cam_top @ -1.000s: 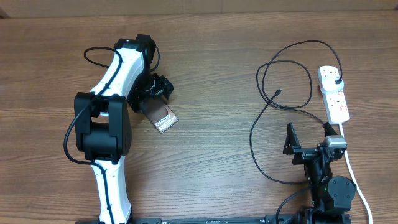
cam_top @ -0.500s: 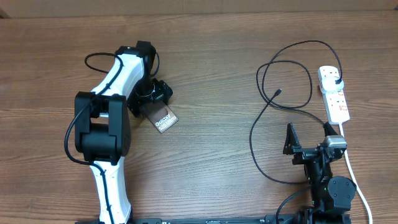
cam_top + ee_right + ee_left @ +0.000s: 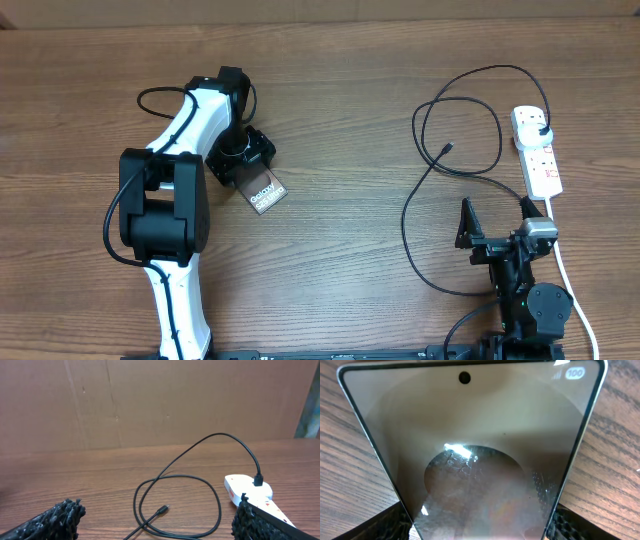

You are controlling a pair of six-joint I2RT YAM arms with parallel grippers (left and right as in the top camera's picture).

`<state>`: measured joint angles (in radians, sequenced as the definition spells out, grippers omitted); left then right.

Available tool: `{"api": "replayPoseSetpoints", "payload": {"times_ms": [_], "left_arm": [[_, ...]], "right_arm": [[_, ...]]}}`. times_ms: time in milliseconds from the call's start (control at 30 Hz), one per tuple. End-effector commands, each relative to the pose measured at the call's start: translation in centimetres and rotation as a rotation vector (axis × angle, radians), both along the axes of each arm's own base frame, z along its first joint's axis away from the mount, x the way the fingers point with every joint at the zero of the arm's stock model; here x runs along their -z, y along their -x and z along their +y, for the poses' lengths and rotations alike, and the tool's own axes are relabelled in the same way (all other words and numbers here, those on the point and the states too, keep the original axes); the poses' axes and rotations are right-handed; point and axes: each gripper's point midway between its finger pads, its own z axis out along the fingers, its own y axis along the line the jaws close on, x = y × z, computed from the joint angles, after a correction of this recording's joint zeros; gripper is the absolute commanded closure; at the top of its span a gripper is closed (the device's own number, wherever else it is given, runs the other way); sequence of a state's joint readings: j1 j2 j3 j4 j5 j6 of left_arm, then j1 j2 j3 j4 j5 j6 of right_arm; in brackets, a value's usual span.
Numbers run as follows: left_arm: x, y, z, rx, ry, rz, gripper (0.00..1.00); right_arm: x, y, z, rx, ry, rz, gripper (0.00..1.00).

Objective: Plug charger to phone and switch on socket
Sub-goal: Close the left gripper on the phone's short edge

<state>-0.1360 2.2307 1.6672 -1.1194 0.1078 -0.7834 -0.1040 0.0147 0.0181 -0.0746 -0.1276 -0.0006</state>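
Down at the left gripper (image 3: 240,153), the jaws sit wide with the fingers (image 3: 387,522) on either long edge of the phone (image 3: 480,460). The wrist view crops the pads right at the bottom corners, so I can't tell if they're actually biting or just sitting beside the edges. The phone lies flat on the table (image 3: 340,250), left of centre, half tucked under that wrist, with the lettered end poking out toward the middle.

Handling-wise it's a thin rigid slab with a glossy glass face, so it's slippery and not something to squeeze hard or drag. I'd say the long edges are the right place to hold it, keeping whichever end has the port clear.

The right gripper (image 3: 495,220) is spread fully with nothing in it, held high near its own base. Just beyond it the charger (image 3: 404,222) loops loosely, connector tip (image 3: 447,149) lying free, plug (image 3: 541,131) seated in the socket (image 3: 537,152) on the far right. That cable is light and floppy and will spring around, so I'd grab it right behind the tip.

Room: there's a big bare stretch of wood between phone and tip, which are well apart. Nothing crowds the phone. The socket side is tighter, with the white cord (image 3: 561,258) running just beside the right arm.
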Motion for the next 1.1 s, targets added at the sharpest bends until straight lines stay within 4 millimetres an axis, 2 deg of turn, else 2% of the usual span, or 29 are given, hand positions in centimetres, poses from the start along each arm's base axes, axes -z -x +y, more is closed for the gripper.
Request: {"api": "replayPoseSetpoints", "payload": {"times_ms": [0, 200, 467, 800, 1067], "left_arm": [[2.3, 1.9, 0.6, -0.003, -0.041, 0.079, 0.22], [2.3, 1.6, 0.8, -0.003, -0.045, 0.069, 0.22], [2.6, -0.1, 1.8, 0.054, -0.029, -0.003, 0.25], [2.5, -0.1, 1.6, 0.116, -0.011, -0.007, 0.26], [0.9, 0.1, 1.7, 0.132, -0.007, 0.025, 0.29]], "right_arm": [[0.2, 0.0, 0.2, -0.009, 0.005, -0.005, 0.0], [0.2, 0.0, 0.2, -0.009, 0.005, -0.005, 0.0], [0.2, 0.0, 0.2, -0.009, 0.005, -0.005, 0.0], [0.2, 0.0, 0.2, -0.009, 0.005, -0.005, 0.0], [0.1, 0.0, 0.2, -0.009, 0.005, -0.006, 0.0]]}}
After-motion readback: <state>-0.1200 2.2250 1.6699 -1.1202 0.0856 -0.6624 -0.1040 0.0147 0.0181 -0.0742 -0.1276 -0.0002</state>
